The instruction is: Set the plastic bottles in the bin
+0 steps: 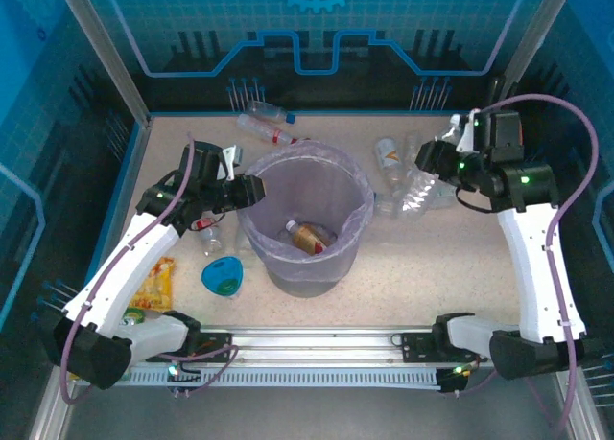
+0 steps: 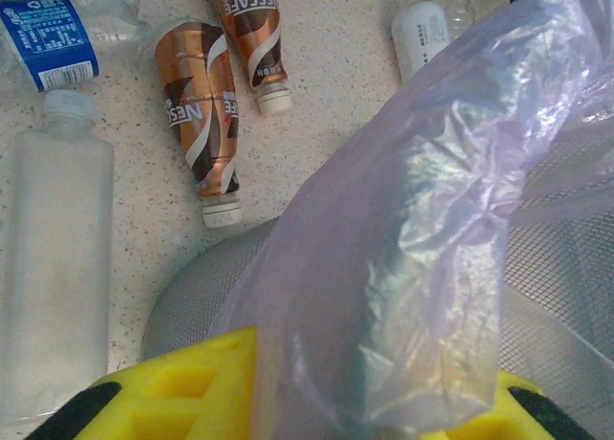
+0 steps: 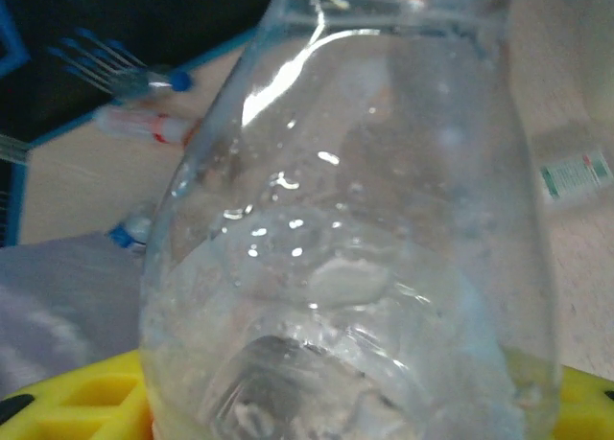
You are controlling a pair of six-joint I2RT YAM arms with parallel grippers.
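Speckled beige tabletop [image 1: 413,277] here under cool, even light, with a blue strip [image 1: 125,167] running down its left edge. Behind it stands a see-through blue back wall [image 1: 317,28] printed with a gear and circuit lines. Silvery metal posts [image 1: 101,47] slant up at both far corners, and a metal rail [image 1: 317,349] crosses the near edge.
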